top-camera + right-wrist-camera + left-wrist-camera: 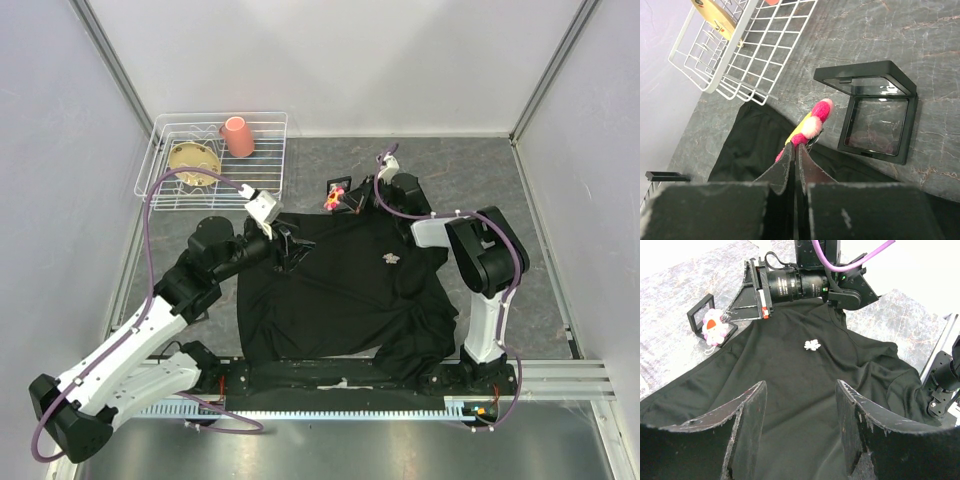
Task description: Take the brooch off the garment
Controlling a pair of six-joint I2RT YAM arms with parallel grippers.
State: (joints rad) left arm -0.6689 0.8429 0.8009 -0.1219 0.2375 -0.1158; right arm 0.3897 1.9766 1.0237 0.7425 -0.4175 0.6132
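At upper left, one pink cup (237, 136) and one yellow dish (194, 160) are held in a wire rack (160, 160), one open black box (855, 72) is set by the collar of the garment (330, 300) at centre, one white flower (390, 258) is borne on its chest, one pink brooch (812, 122) is pinched by the closed right gripper (795, 147), and the left gripper (800, 385) is held part open.

Wire rack (220, 116), pink cup (237, 136) — black case (871, 114)
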